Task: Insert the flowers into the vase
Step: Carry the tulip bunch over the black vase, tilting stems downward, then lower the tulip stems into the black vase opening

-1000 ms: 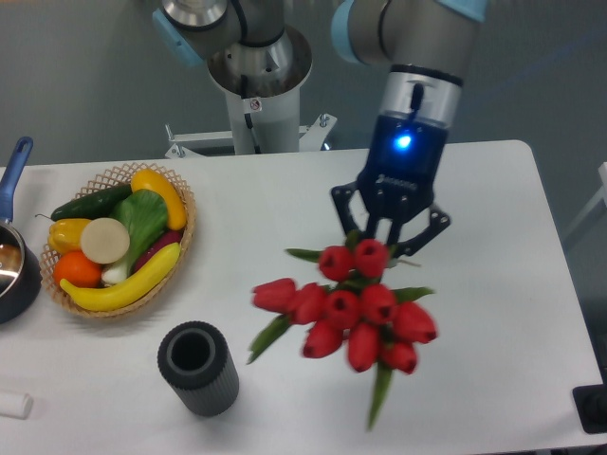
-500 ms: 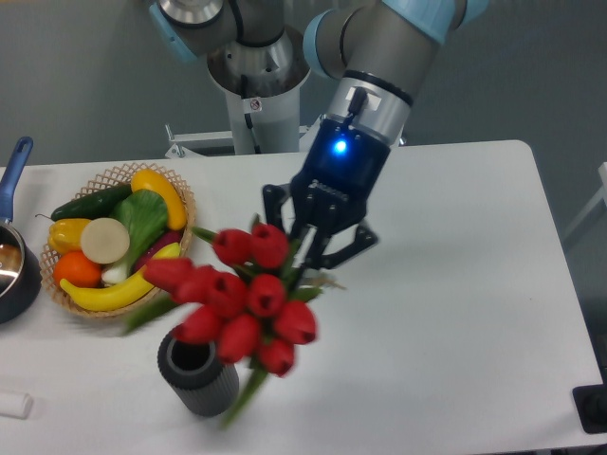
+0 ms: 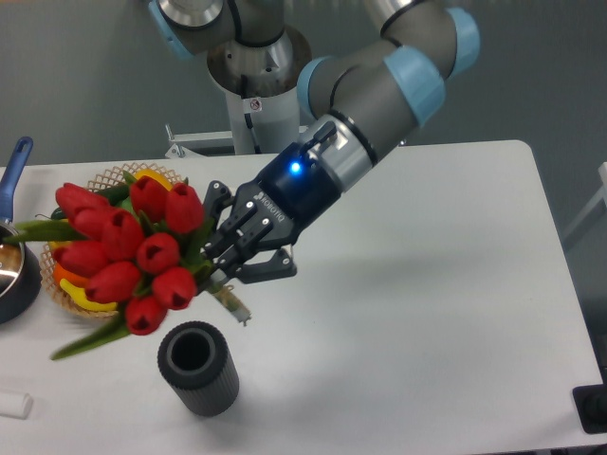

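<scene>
Fingers (image 3: 224, 254) grip flowers (image 3: 128, 251) above vase (image 3: 197, 367)

views: one fixed camera | position: high, across the table (image 3: 455, 284) from the arm's base (image 3: 258, 81) | facing: downward toward it | range: middling, whole tabletop nearly framed

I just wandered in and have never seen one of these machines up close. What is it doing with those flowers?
The robot arm's claw is gripping a bunch of red flowers by the stems and holding them in the air, tilted so the heads point left, in front of a basket of fruit and vegetables. The short stem ends stick out just above a small dark ribbed vase standing on the white table. The flowers are not in the vase yet.
</scene>
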You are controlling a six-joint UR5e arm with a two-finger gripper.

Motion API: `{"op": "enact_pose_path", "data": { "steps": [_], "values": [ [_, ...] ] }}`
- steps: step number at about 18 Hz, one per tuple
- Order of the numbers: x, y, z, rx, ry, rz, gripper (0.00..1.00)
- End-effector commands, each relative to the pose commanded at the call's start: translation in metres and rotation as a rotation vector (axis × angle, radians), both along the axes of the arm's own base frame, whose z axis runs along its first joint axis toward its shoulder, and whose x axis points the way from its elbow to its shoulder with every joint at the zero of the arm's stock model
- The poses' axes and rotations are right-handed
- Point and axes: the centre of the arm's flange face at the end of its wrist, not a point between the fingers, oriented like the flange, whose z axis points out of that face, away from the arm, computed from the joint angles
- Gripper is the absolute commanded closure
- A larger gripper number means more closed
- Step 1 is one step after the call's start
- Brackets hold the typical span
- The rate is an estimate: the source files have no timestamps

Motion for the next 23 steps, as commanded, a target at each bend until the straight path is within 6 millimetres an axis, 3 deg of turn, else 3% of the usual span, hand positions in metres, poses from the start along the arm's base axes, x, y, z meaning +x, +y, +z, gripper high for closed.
{"op": "enact_pose_path", "data": {
  "steps": [2, 5, 10, 15, 23],
  "values": [
    [-0.006, 0.007, -0.003, 0.011, -0.012, -0.013, 0.81],
    [0.0, 0.023, -0.023, -0.004, -0.039, -0.042, 0.81],
    [0.011, 0.032, -0.032, -0.015, -0.054, -0.063, 0.81],
    [0.017, 0.034, -0.042, -0.026, -0.069, -0.073, 0.81],
    [0.02, 0.035, -0.079, -0.066, -0.118, -0.076, 0.81]
  ]
}}
